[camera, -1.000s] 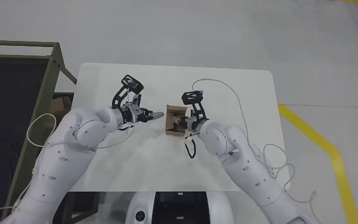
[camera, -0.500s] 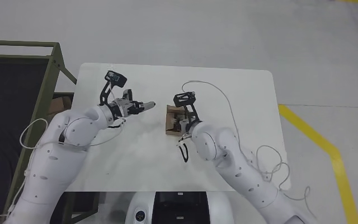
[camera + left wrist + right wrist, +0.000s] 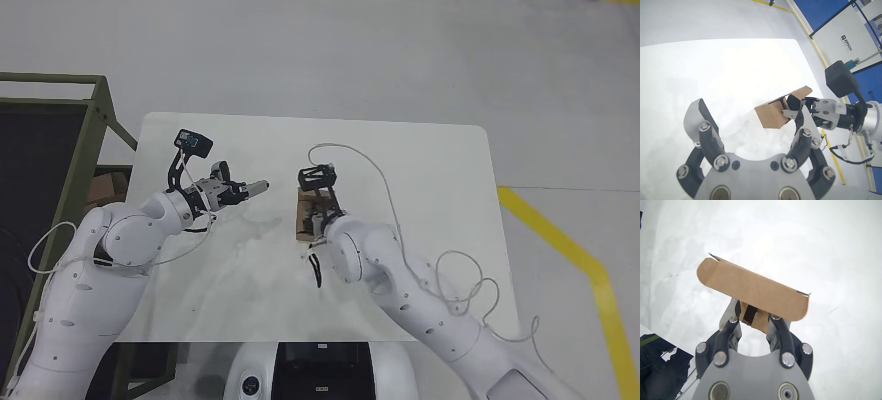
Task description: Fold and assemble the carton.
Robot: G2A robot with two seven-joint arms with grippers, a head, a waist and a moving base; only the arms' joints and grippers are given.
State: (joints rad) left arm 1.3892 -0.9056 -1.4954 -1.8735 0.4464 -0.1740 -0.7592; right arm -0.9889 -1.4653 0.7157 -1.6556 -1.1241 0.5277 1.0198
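Here the carton (image 3: 304, 214), a small brown cardboard box that is only partly folded, sits near the middle of the white desk (image 3: 420, 290). It is gripped at one end by the right end effector (image 3: 318, 216). In the right wrist view, a long flap with rounded corners spreads across the carton (image 3: 753, 291) just past the fingertips. Below that flap the right end effector (image 3: 754, 315) is clenched on a shorter cardboard panel, with one finger on each side and a dark gap in the box between them. From the left wrist view the carton (image 3: 770, 117) looks tilted, with its open flap raised toward the right end effector (image 3: 797, 111). The frames do not settle whether its lower edge touches the desk (image 3: 715, 66).

The left end effector (image 3: 252, 188) is well apart from the carton, on the side opposite the right arm, and points toward it. Its fingers (image 3: 702, 113) are spread wide and hold nothing, so this end effector (image 3: 751, 111) is released. A white cable (image 3: 385, 165) loops over the desk beside the right arm.
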